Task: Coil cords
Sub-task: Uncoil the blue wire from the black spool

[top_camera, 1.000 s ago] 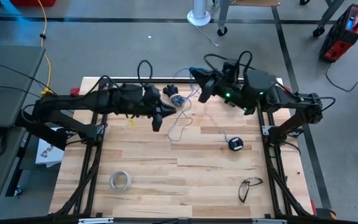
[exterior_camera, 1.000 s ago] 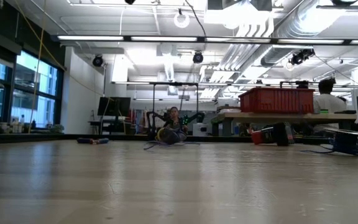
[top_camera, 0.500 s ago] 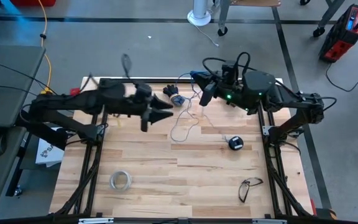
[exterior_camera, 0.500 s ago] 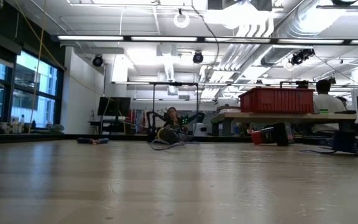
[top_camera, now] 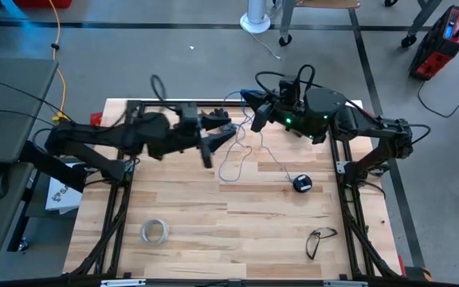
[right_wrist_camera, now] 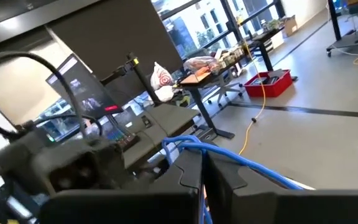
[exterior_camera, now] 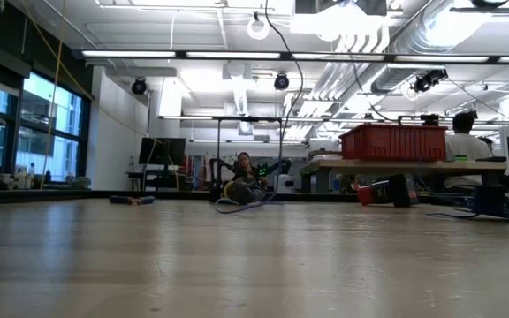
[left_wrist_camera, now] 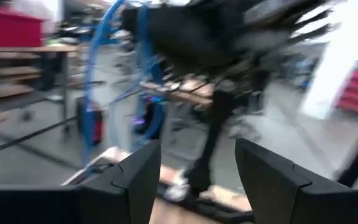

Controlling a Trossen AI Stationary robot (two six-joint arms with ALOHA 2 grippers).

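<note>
Cords loose on surface [top_camera: 182, 215].
My left gripper [top_camera: 220, 137] released, beside wire [top_camera: 233, 163]; my right gripper [top_camera: 255, 115] clenched at far edge. Spool [top_camera: 302, 184] lies right of centre.

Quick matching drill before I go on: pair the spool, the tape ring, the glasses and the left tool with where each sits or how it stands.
Things:
1. spool
2. tape ring
3. glasses
4. left tool

Places or states:
A. near edge of the table, on the left arm's side
B. open, above the far middle of the table
C. right of centre, at the end of the thin wire
D. near edge, on the right arm's side

Pairs: 1-C, 2-A, 3-D, 4-B
</note>
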